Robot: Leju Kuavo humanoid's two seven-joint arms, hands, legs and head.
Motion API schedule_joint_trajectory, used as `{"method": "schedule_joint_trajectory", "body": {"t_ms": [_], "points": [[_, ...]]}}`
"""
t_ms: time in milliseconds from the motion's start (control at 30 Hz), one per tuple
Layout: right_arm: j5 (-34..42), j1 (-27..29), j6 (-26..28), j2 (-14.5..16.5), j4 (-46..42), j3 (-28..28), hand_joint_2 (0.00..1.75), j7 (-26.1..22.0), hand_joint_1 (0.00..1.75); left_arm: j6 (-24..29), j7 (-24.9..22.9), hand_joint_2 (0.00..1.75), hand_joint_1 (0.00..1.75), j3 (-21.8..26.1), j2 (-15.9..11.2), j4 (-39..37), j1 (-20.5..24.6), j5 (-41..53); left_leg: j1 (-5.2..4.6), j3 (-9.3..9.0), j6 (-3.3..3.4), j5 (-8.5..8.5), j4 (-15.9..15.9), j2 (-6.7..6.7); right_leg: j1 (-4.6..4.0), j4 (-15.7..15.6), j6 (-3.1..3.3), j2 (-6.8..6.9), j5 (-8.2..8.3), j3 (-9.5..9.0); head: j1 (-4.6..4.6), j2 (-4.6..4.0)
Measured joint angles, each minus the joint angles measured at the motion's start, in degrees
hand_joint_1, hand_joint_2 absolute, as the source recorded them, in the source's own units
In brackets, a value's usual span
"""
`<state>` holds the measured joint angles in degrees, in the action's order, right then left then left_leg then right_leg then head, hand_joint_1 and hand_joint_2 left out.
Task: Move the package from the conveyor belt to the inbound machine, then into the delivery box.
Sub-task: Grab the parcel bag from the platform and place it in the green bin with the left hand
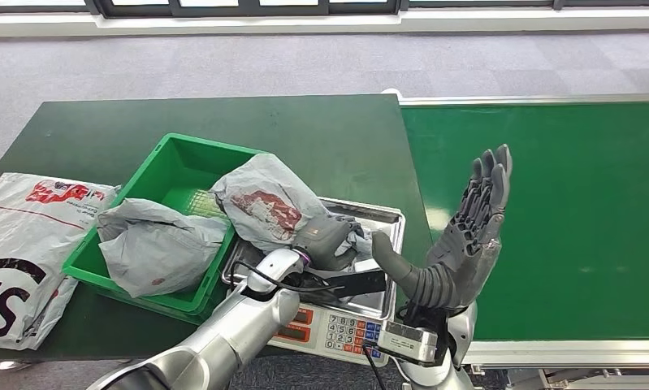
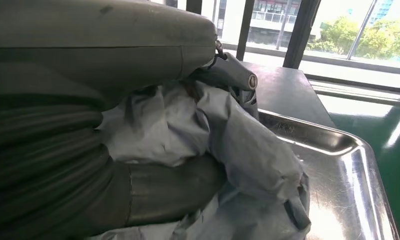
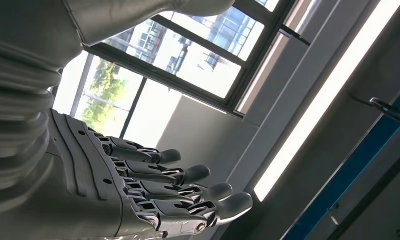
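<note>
A crumpled grey package (image 1: 268, 207) with a red print lies across the steel tray of the inbound machine (image 1: 386, 221) and the rim of the green delivery box (image 1: 170, 158). My left hand (image 1: 327, 241) grips its near end over the tray; the left wrist view shows the grey plastic (image 2: 238, 150) bunched between thumb and fingers (image 2: 235, 75). My right hand (image 1: 467, 236) is raised upright beside the tray, open, its fingers (image 3: 187, 195) straight and holding nothing. A second grey package (image 1: 154, 244) lies inside the box.
The green conveyor belt (image 1: 548, 211) runs along the right. A large white printed bag (image 1: 24, 244) lies on the dark green table (image 1: 305, 130) left of the box. The machine's keypad (image 1: 345, 331) faces me at the near edge.
</note>
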<state>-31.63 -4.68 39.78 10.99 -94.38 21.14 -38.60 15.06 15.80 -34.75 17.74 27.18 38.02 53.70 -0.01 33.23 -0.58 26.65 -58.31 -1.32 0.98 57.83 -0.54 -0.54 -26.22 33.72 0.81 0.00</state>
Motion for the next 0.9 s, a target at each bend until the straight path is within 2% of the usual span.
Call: {"method": "schedule_joint_trajectory", "body": {"t_ms": [333, 900], "points": [[0.01, 0.48, 0.00, -0.03, 0.19, -0.01, 1.75, -1.20, 0.00, 3.54, -0.14, 1.75, 1.75, 0.00, -0.41, 3.29, -0.70, 1.50, 0.00, 0.02, 0.00, 0.00, 0.01, 0.00, 0.00, 0.00, 0.00, 0.00, 0.00, 0.03, 0.00, 0.00], [0.05, 0.65, 0.00, -0.04, 0.20, 0.00, 1.75, -1.20, 0.00, 3.65, -0.22, 1.75, 1.75, 0.00, -0.83, 4.98, -1.12, 1.80, 0.00, 0.03, 0.00, 0.00, 0.01, 0.00, 0.00, 0.00, 0.00, 0.00, 0.00, 0.04, 0.00, 0.00]]}}
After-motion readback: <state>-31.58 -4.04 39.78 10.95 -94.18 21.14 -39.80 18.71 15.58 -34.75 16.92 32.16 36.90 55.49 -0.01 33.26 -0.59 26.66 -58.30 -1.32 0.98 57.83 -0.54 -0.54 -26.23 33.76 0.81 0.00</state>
